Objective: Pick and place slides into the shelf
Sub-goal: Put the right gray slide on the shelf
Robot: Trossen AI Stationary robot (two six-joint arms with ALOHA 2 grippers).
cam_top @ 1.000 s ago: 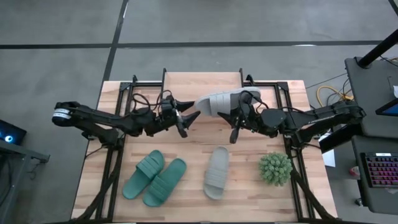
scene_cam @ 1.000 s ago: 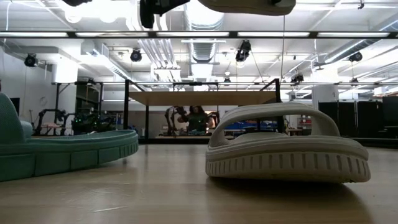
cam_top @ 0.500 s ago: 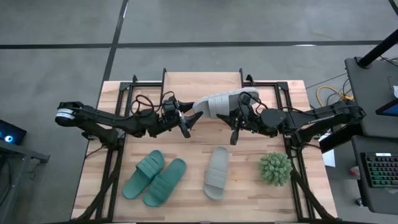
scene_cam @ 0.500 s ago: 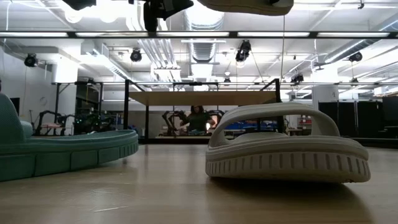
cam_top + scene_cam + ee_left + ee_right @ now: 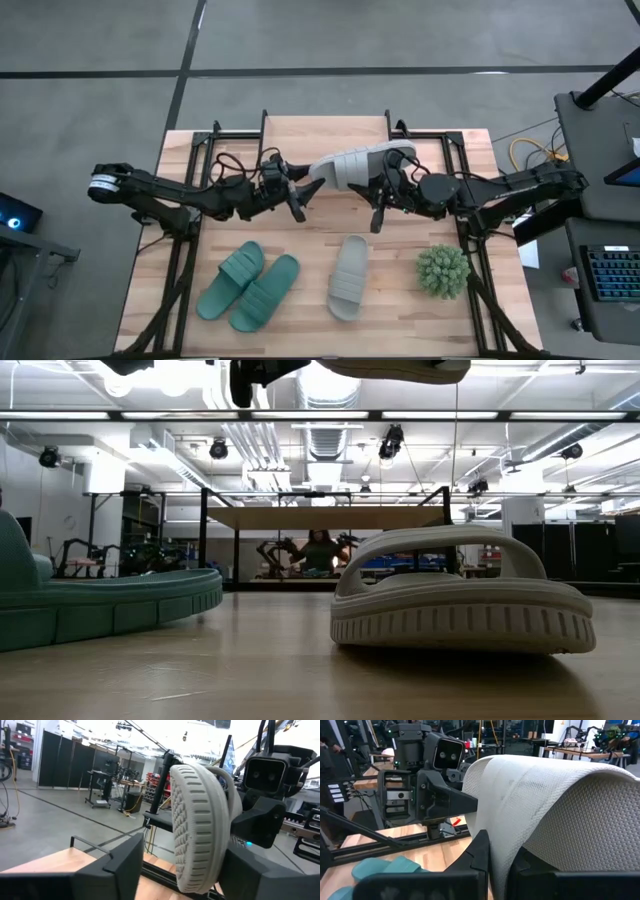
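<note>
A pale slide [image 5: 355,165] hangs in the air above the table's middle, in front of the shelf [image 5: 325,130], a low light-wood rack at the far edge. My right gripper [image 5: 378,188] is shut on this slide. My left gripper [image 5: 308,192] is open. Its two fingers [image 5: 117,867] stand on either side of the slide's left end [image 5: 197,830], and I cannot tell whether they touch it. A second pale slide [image 5: 348,277] and a teal pair [image 5: 248,288] lie sole-down near the front edge. My right gripper pinches the slide's wide ribbed strap [image 5: 520,835] between its two fingers [image 5: 480,857]. It comes at the strap level, from the table's right. The slide is lifted clear of the table, lying lengthwise toward my left gripper and tipped onto its side.
A spiky green plant ball [image 5: 443,270] sits at the near right. Black frame rails [image 5: 190,200] run along both sides of the table. In the low view the shelf [image 5: 330,517] shows behind the pale slide on the table [image 5: 460,595].
</note>
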